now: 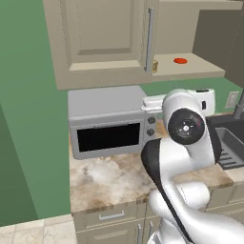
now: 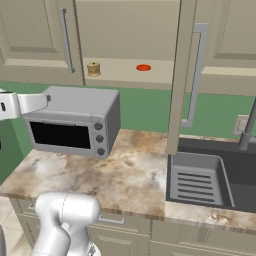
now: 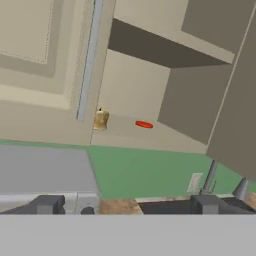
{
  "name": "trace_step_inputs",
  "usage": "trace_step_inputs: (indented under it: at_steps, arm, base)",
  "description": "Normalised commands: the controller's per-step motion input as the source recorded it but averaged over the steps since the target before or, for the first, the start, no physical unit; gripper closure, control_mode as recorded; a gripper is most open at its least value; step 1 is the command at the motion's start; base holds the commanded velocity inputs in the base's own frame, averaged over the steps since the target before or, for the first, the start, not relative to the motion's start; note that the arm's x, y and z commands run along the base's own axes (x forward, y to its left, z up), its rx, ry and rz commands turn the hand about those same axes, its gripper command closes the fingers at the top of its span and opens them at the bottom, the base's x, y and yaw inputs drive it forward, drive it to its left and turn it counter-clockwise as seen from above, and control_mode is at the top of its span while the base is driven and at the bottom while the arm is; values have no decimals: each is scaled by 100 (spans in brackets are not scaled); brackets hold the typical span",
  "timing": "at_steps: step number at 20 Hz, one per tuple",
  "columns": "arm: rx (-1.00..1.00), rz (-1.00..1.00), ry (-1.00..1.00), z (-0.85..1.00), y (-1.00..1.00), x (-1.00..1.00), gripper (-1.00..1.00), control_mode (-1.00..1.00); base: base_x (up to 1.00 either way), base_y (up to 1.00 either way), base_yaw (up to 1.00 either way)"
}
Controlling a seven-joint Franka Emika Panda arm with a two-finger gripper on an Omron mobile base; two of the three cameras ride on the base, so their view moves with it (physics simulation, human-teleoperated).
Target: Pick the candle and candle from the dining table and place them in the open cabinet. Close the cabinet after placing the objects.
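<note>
A green-walled kitchen with a marbled stone tabletop running below a beige wall cabinet. The cabinet stands open: of two doors, the one at the left with a long silver bar handle is shut and the one at the right is swung out, seen edge-on in the right base view. Two beige shelves show inside, and on the lower one sit two things. One squat golden-brown candle stands upright near the shelf's left end, just beside the left door's edge; in the hand view it is the small brown cylinder by the handle. One flat red disc lies on the same shelf, apart from the candle, toward the middle.

On the tabletop's left part stands one grey microwave, door shut. At the right edge one dark sink is set into the top, with a grey faucet behind it.

The gripper hangs below the cabinet, in front of the microwave, its jaws spread wide with nothing between them.
</note>
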Motion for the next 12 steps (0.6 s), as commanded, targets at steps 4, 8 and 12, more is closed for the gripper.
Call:
trace_step_inputs:
  at_steps: [4,8,12]
  arm:
    - [7,6,15,15,-49,-66,-100,-100]
    - [7,4,10,8,-60,-65,-100,-100]
    - [7,0,11,4,-64,-72,-100,-100]
  base:
    - [0,0,0]
    - [0,0,0]
    - [0,0,0]
